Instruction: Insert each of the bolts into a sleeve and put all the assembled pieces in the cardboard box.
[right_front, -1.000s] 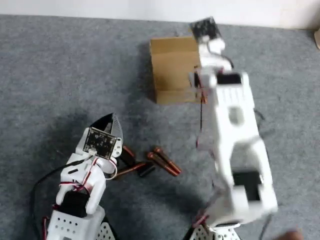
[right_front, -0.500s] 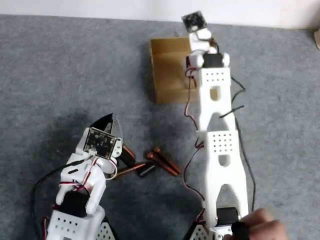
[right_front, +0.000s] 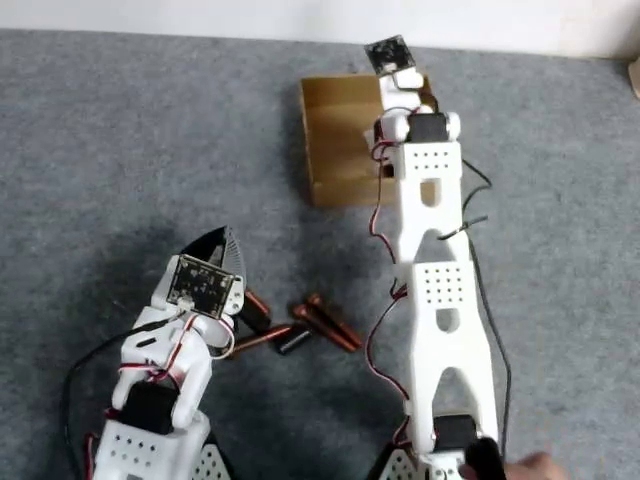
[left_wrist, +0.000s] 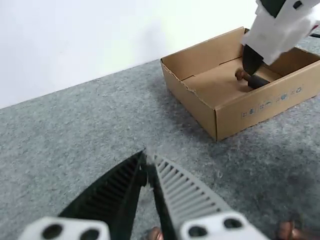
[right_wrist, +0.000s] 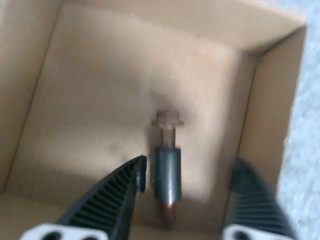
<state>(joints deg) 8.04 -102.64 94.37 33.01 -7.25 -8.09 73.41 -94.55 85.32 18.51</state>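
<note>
A: Right fingers (right_wrist: 115, 200)?
B: Spread wide over cardboard box (right_wrist: 265, 115), straddling assembled piece (right_wrist: 167, 170) on its floor, long axis parallel to them, probably not touching.
A: Left fingers (left_wrist: 125, 190)?
B: Closed, empty, just beside loose bolts (right_front: 325, 322), nearer than right.

I see one assembled piece (right_wrist: 167, 170) lying flat on the floor of the open cardboard box (right_front: 345, 190), close to one side wall. It is a copper-coloured bolt pushed through a dark sleeve, with head and tip showing at either end. Well apart from the box, several loose copper bolts (right_front: 327, 322) lie bunched together, a black sleeve (right_front: 293, 341) just beside them.
</note>
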